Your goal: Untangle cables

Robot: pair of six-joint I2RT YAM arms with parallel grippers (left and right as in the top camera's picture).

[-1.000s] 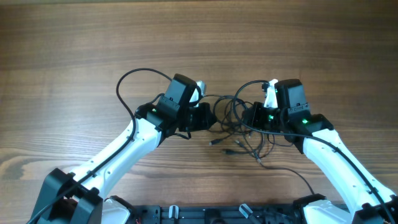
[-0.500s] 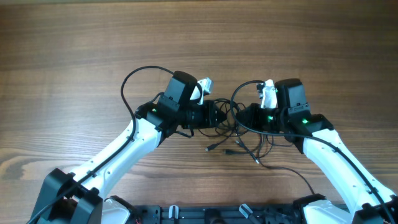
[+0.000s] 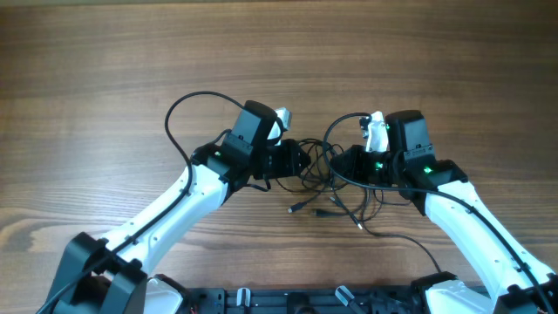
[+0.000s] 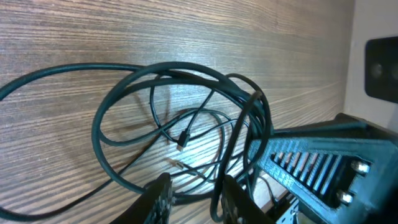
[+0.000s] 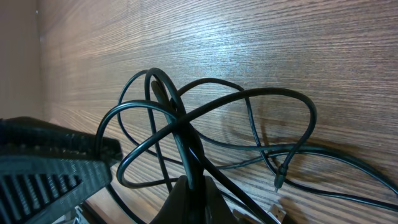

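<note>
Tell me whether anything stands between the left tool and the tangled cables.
Nothing visible does. The left tool sits at the tangle of thin black cables on the wooden table, one strand passing between its open fingers.

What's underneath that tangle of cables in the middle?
Only bare wooden table shows through the loops of the cables. The left gripper and right gripper cover the tangle's two sides, so nothing can be told there.

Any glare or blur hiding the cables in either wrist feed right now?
Left wrist: bright sheen on the table under the cables, strands readable; the left claw is soft, near the lens. Right wrist: sheen up top, right claw blurred. Overhead: even, sharp.
</note>
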